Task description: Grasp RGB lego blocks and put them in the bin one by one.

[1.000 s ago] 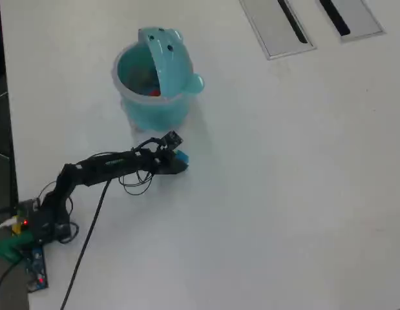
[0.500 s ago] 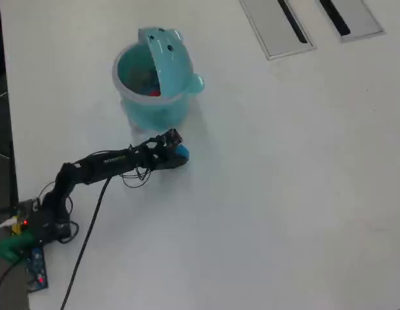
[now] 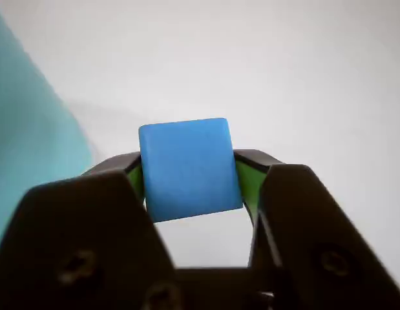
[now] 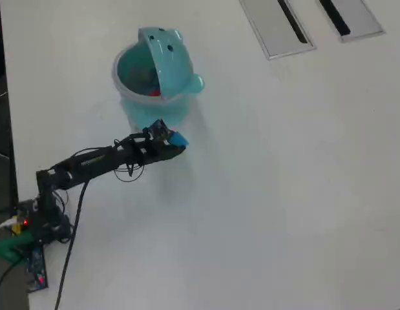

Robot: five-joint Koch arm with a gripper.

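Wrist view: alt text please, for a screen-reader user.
A blue lego block sits clamped between the black gripper jaws, which have green inner pads, above a bare white table. The turquoise bin wall fills the left edge.

A plain white counter (image 4: 284, 194) carries everything in the overhead view. The turquoise bin (image 4: 151, 97) stands on it at the far left, lid tipped open. Two grey slotted panels (image 4: 277, 26) are set into it at the far right, and the arm's base (image 4: 31, 226) sits at the near left edge.
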